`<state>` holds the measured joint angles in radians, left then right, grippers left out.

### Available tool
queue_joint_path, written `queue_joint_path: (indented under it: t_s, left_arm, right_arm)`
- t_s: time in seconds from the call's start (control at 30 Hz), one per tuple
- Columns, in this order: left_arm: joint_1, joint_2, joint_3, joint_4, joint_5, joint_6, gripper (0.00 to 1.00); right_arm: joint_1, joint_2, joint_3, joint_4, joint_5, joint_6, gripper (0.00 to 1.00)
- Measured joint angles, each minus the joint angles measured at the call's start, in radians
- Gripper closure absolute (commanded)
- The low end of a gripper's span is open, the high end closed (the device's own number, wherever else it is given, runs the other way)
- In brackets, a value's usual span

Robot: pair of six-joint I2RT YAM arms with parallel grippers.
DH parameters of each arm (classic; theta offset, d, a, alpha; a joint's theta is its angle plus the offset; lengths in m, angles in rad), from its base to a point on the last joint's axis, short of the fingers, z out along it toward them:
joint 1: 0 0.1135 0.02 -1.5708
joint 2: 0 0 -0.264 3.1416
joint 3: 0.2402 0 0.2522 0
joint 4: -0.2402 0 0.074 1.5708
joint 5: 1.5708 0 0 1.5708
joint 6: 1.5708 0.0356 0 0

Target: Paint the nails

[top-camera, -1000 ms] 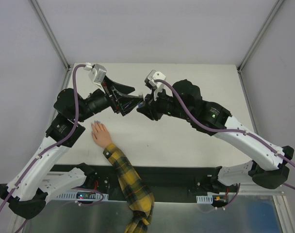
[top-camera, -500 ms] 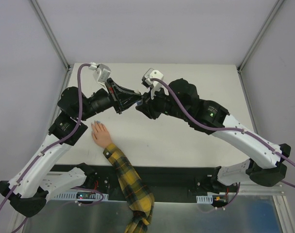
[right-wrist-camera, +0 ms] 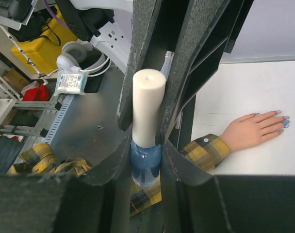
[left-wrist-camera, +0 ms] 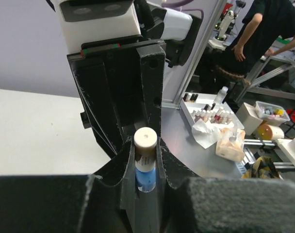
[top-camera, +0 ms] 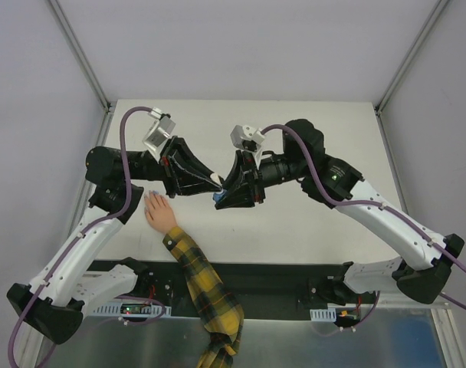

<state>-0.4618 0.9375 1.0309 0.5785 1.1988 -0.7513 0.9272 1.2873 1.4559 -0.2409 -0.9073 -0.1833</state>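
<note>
Left end effector clamped since earlier on white cap (right-wrist-camera: 147,104); right end effector (top-camera: 222,197) still pinching blue bottle (right-wrist-camera: 146,162), just right of hand (top-camera: 158,211) bearing nails (top-camera: 151,194). Avoid tilting while unscrewing, to prevent spilling polish

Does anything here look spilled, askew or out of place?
One thing: a small blue blot sits at the tip of one finger of the hand, bluer and wider than the other nails. It may be polish on the table; I cannot tell.

Bright even light; blurred near foreground
</note>
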Motion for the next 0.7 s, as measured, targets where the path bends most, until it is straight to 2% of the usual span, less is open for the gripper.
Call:
queue_joint_path:
  t_s: [0.1,0.13,0.17,0.2,0.33,0.4,0.5,0.7]
  left_arm:
    - [0.005,0.021,-0.002,0.075,0.025,-0.056,1.00]
    - [0.006,0.022,-0.001,0.076,0.025,-0.060,0.89]
    - [0.006,0.022,0.002,0.063,0.024,-0.056,0.59]
    - [0.008,0.022,0.015,0.029,0.024,-0.045,0.50]
    - [0.041,0.021,0.117,-0.216,-0.011,0.083,0.25]
    - [0.045,0.007,0.148,-0.301,-0.058,0.129,0.19]
    - [0.045,-0.037,0.154,-0.400,-0.142,0.185,0.17]
    - [0.045,-0.131,0.154,-0.537,-0.366,0.274,0.22]
  right_arm:
    - [-0.029,0.000,-0.010,0.027,-0.051,0.027,1.00]
    - [-0.034,0.000,-0.013,0.035,-0.060,0.034,1.00]
    - [-0.037,0.000,-0.014,0.036,-0.065,0.040,1.00]
    - [-0.038,0.000,-0.015,0.037,-0.066,0.043,1.00]
    - [-0.041,-0.021,-0.015,0.018,-0.063,0.038,1.00]
    - [-0.041,-0.042,-0.014,0.001,-0.027,0.031,1.00]
    - [-0.041,-0.056,-0.007,-0.019,0.055,0.025,1.00]
    - [-0.022,-0.029,0.027,-0.076,0.281,0.028,1.00]
